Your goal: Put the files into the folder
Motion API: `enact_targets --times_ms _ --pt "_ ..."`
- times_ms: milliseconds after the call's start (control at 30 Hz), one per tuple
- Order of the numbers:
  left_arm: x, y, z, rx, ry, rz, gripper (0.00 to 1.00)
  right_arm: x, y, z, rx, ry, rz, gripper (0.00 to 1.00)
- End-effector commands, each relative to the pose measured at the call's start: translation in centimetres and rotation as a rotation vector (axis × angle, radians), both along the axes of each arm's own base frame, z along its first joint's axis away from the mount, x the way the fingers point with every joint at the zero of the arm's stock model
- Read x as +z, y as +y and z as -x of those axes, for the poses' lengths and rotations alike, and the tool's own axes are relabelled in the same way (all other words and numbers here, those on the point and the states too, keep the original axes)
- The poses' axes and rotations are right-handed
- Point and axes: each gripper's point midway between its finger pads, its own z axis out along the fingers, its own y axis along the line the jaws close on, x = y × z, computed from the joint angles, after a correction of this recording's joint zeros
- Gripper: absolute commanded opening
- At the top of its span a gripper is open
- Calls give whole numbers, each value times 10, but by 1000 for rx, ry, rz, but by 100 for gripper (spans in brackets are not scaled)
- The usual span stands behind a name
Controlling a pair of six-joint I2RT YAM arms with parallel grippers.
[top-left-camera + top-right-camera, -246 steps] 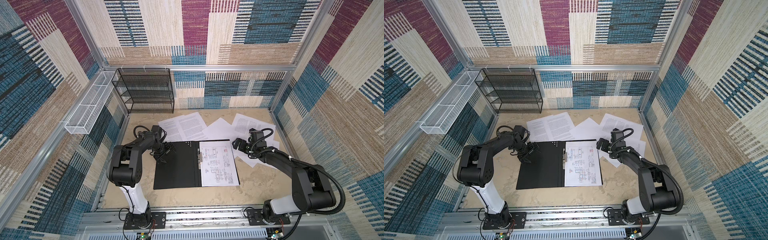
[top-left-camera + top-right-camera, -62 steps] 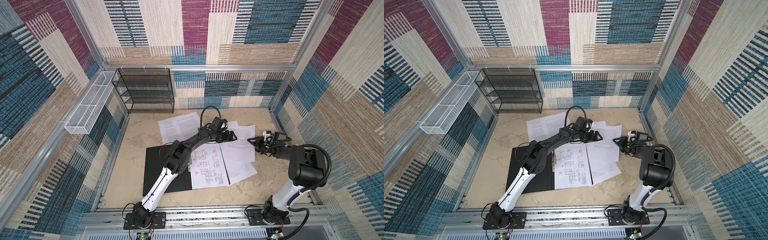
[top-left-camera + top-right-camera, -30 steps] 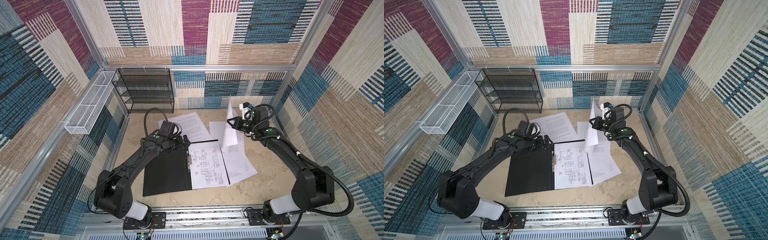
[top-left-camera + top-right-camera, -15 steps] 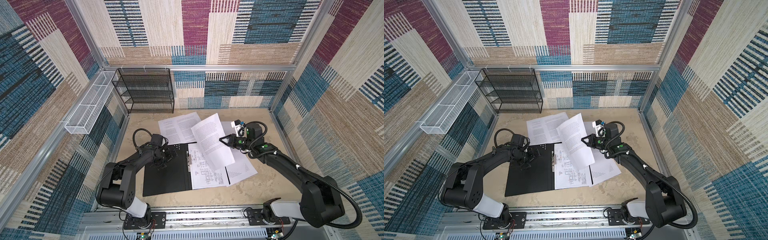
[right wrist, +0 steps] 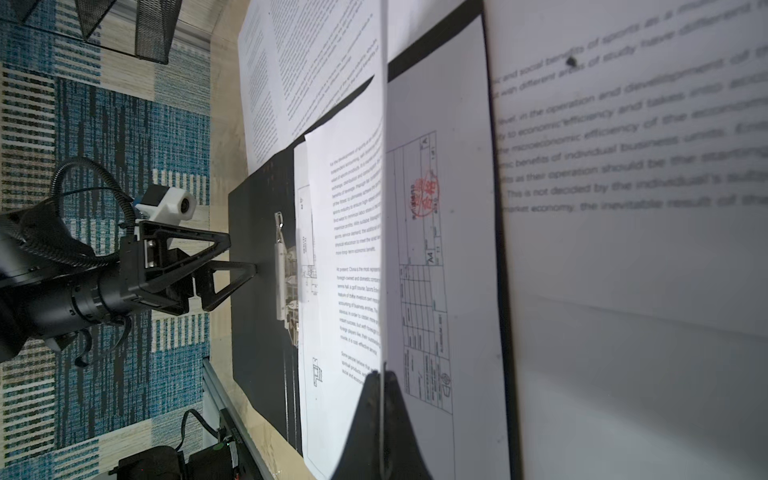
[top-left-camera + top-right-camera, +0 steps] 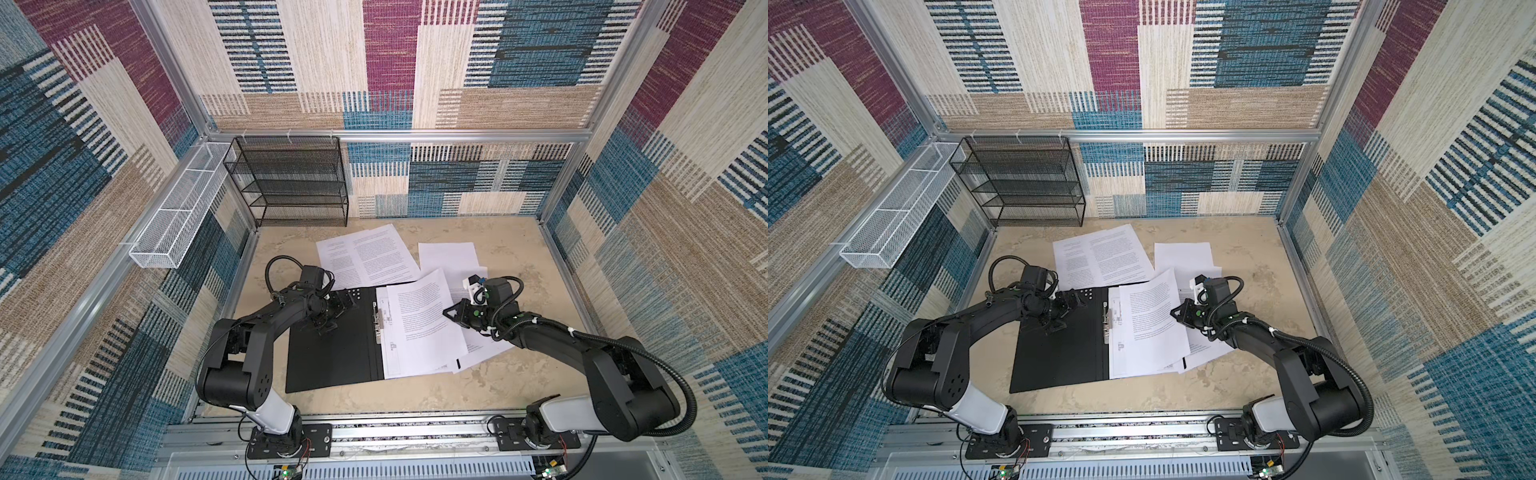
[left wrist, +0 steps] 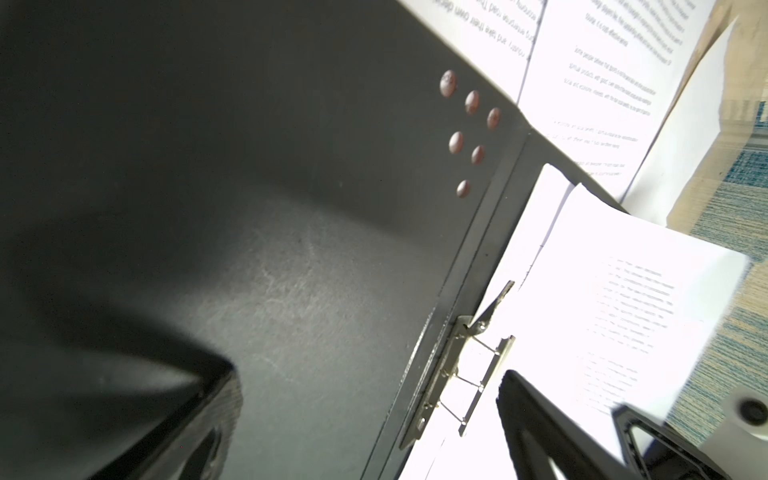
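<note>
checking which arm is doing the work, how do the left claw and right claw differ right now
The left claw stands open and empty; the right claw is shut on the edge of a white sheet of printed text. The left claw is over the bare black half of the open flat folder; the right claw is at its paper-covered half. Both are black and point toward the folder's spine.

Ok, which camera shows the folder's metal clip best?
The left wrist view: the metal clip is close and large, lever and wires distinguishable. The right wrist view shows it smaller, from farther off; in both top views it is only a small pale strip.
</note>
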Motion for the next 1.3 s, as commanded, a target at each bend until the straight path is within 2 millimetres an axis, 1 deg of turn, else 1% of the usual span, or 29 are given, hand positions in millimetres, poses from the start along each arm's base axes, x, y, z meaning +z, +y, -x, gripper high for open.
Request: enact_targets --times_ms 0,133,533,767,1033,1267 --pt "-28 19 25 17 119 -108 100 0 5 -6 9 -44 0 0" --pt "-30 20 26 18 125 -113 100 -8 6 -3 -5 -24 1 0" --pt "-39 22 35 34 163 -117 100 -16 0 0 -101 -13 -9 0" --pt "-41 22 38 39 172 -117 100 -16 5 -2 -117 -12 -17 0" --pt "-41 23 38 42 172 -116 100 -20 12 1 -112 7 -31 0" --pt "-42 22 38 43 175 -112 99 -19 17 1 -103 8 -35 0"
